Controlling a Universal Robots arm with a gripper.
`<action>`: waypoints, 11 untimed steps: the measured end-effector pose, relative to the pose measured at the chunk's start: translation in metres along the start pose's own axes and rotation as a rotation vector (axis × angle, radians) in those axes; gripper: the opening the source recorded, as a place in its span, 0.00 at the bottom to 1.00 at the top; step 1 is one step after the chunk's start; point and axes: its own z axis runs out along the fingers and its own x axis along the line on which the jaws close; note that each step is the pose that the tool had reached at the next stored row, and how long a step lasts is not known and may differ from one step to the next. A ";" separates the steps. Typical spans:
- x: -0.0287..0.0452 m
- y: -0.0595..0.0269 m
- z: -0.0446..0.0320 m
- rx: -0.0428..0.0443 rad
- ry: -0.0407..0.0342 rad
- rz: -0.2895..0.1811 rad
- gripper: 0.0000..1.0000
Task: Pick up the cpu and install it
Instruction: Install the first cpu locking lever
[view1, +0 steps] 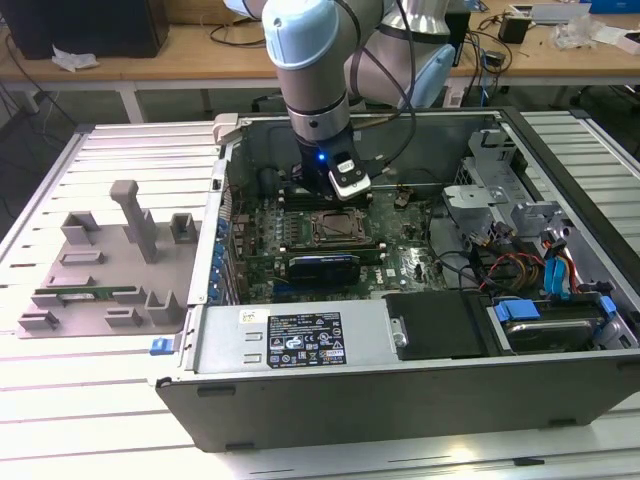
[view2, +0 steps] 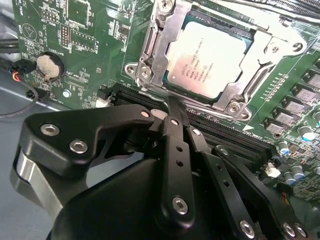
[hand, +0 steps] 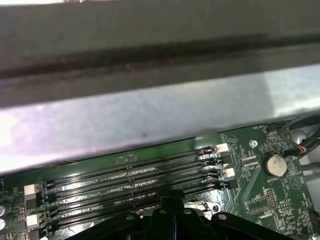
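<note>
In the exterior view the arm reaches down into the open computer case (view1: 560, 390), which lies on its side on a slatted metal table (view1: 110, 400). The gripper (view1: 322, 196) hangs low over the motherboard (view1: 400, 262), just beyond the square socket frame (view1: 338, 230) near the board's middle. On the exterior view's left, a grey parts fixture (view1: 100, 265) rests on the table right beside the case, with a long narrow green memory stick (view1: 85, 295) lying in it.

In the second wrist view the cpu (view2: 207, 60) sits inside the socket frame (view2: 150, 45), its silvery top facing up and the metal frame around its edges. The gripper (view2: 175, 111) is close to the frame's near edge, and its black fingers (view2: 176, 150) look pressed together into one narrow tip with nothing between them. The tip stands over the black memory slots (view2: 235, 137) beside the socket. A round coin battery (view2: 47, 65) sits on the green board off to one side.

In the first wrist view the finger tip (hand: 173, 202) shows as one closed point above the rows of memory slots (hand: 130, 175). The case's grey metal wall (hand: 150, 115) rises behind the board, and the coin battery (hand: 273, 164) lies near the slots' end.
</note>
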 end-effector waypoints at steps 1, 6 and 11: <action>-0.0001 0.0001 0.0003 -0.0004 -0.0008 0.000 0.11; -0.0002 0.0003 -0.0013 0.0004 -0.0001 0.001 0.11; -0.0014 0.0033 -0.0114 0.0063 -0.0080 0.027 0.11</action>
